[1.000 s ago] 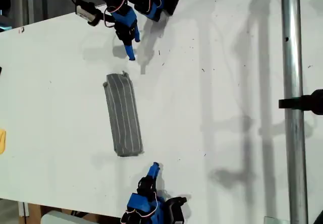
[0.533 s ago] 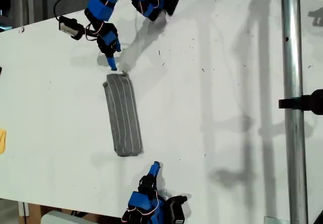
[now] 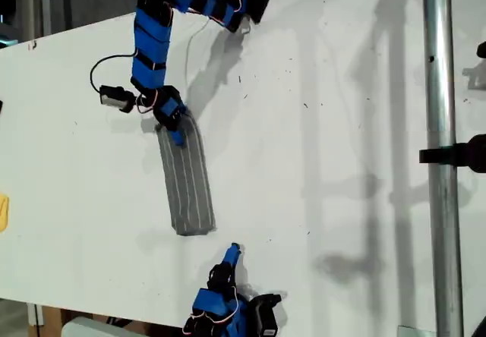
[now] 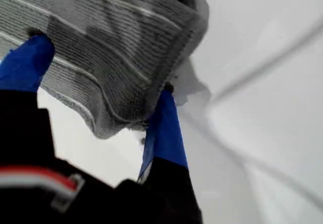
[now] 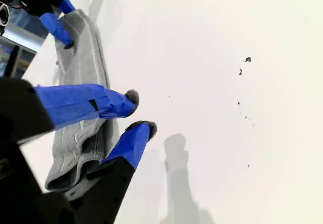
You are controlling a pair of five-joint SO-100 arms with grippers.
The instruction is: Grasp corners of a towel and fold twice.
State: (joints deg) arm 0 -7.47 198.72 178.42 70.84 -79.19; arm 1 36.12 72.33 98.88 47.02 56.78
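1. Spread wide, my first gripper point(image 4: 101, 67) straddles one end of the towel point(image 3: 186, 177); one fingertip point(image 4: 30, 52) presses on the striped top and the other sits at the cloth's edge, with nothing pinched yet.
2. In the exterior view the towel lies on the white table point(image 3: 342, 124) as a long narrow strip, so I judge it already folded once. The first gripper is at the strip's far end, toward the top of that view.
3. My second gripper point(image 5: 136, 113) has its jaws a little apart and empty, hovering near the strip's other end without touching it. In the exterior view it sits at the bottom, just beyond that end.
4. The step in hand looks like taking hold for the second fold.
5. Next, the first gripper needs to close on all layers at its corner point(image 4: 189, 19), then lift and carry that end over toward the near one. The second gripper could pin the near end so the strip does not slide.
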